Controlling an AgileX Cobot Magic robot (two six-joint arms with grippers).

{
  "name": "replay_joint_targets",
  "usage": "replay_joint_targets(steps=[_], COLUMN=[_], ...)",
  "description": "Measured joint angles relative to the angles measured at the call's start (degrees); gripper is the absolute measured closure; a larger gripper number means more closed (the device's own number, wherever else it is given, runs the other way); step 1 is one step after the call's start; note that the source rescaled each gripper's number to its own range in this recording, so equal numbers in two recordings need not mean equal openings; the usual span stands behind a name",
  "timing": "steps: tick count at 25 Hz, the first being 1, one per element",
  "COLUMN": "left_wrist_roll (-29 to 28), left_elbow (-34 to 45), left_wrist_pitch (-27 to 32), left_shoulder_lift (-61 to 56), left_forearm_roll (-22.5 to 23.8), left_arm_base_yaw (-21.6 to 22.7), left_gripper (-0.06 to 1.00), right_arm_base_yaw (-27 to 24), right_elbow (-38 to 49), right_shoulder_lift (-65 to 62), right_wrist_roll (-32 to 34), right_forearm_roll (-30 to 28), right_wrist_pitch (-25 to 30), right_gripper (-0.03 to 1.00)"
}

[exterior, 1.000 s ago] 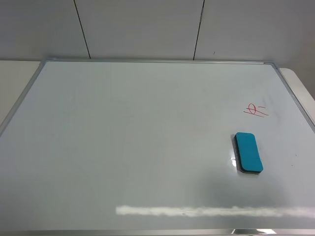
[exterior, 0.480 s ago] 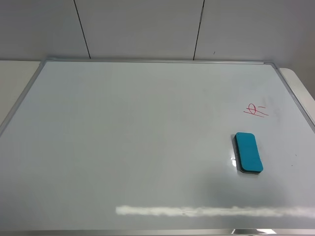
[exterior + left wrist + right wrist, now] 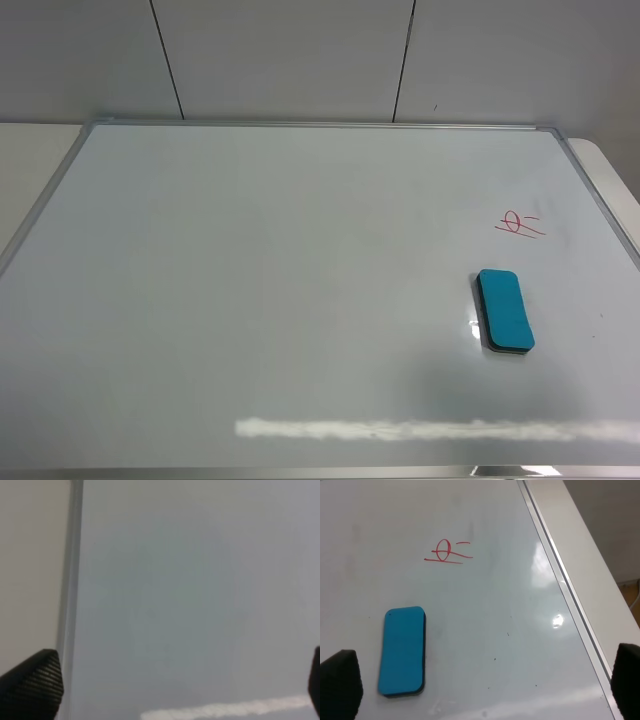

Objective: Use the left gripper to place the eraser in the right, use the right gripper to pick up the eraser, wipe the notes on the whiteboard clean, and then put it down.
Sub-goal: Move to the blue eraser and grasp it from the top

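Left tool [image 3: 172,685] is spread wide and empty. It hangs over a bare stretch of the board [image 3: 280,280], beside its frame [image 3: 70,580] and a strip of tabletop [image 3: 30,555]. Right tool [image 3: 482,682] is just as wide open, holding nothing and looking down on the eraser [image 3: 504,311] and the notes [image 3: 520,223].

I see no change at all over the last second. The eraser has not shifted: it lies flat on the right side of the board, toward the near edge. The red scribble sits a little farther back, apart from it and unwiped. Neither arm shows in the high view.

My read is that both arms are idling. Since the eraser already lies on the right, under my right tool, the step in hand looks like the right-side pickup. That means coming down over the block and closing across its narrow width. Wiping and setting down are all still ahead.
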Motion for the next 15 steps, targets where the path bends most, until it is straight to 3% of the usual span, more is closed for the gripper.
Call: replay_joint_targets(steps=[7,15], left_wrist_roll=[0.00,0.00], left_elbow=[0.00,0.00], left_wrist_pitch=[0.00,0.00], left_shoulder_lift=[0.00,0.00], left_forearm_roll=[0.00,0.00], left_arm_base_yaw=[0.00,0.00], left_gripper=[-0.05,-0.05], right_arm_base_yaw=[0.00,0.00], right_elbow=[0.00,-3.96], right_shoulder_lift=[1.10,21.90], right_wrist_roll=[0.61,5.92], right_forearm_roll=[0.00,1.78], right_wrist_pitch=[0.00,-3.69], right_gripper=[-0.03,-0.03])
